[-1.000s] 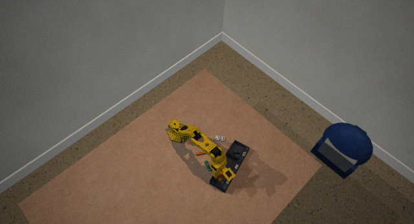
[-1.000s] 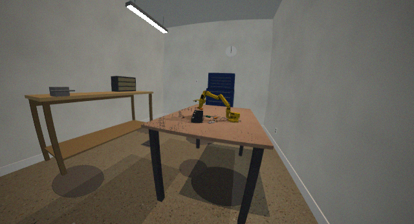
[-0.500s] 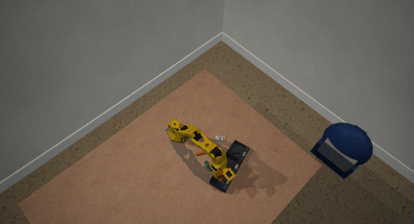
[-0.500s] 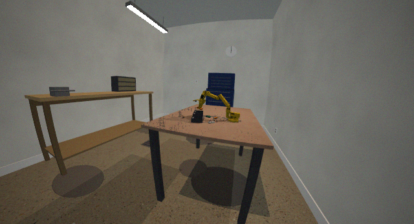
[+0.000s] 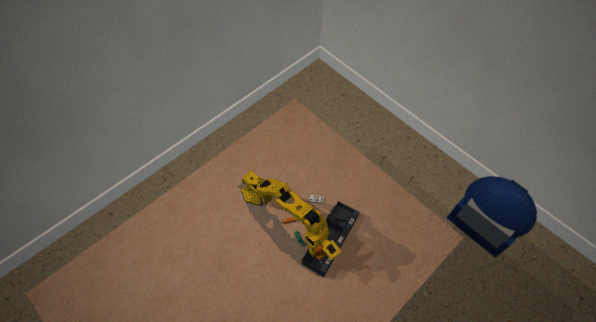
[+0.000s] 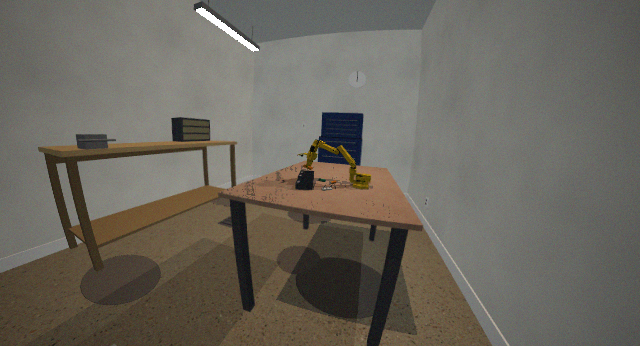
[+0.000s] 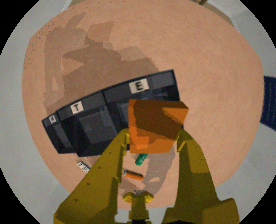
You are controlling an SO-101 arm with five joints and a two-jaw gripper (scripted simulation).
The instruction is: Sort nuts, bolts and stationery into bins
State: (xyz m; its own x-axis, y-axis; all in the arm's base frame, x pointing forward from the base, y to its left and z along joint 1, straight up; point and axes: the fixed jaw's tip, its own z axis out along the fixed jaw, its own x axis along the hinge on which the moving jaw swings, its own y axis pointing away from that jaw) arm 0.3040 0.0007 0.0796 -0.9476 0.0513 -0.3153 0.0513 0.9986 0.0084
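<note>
Warm-toned counter (image 5: 186,248) (image 6: 350,206) (image 7: 209,75) lies under my end effector (image 5: 319,252) (image 6: 309,166) (image 7: 153,139), which is closed on an orange block (image 5: 319,254) (image 6: 310,167) (image 7: 156,125) held above the near side of bin E (image 5: 321,271) (image 7: 161,81). From my fingertips that bin reaches forward and a little left in the wrist view, so I judge a slight move that way should centre the block before release; bin T (image 7: 91,102) lies farther left, the wrong way.

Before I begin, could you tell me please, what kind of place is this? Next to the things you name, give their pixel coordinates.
It looks like a workshop or lab room: a wooden workbench (image 6: 145,147) with a lower shelf, a hanging strip light (image 6: 227,28), and a speckled bare floor (image 6: 190,286).
</note>
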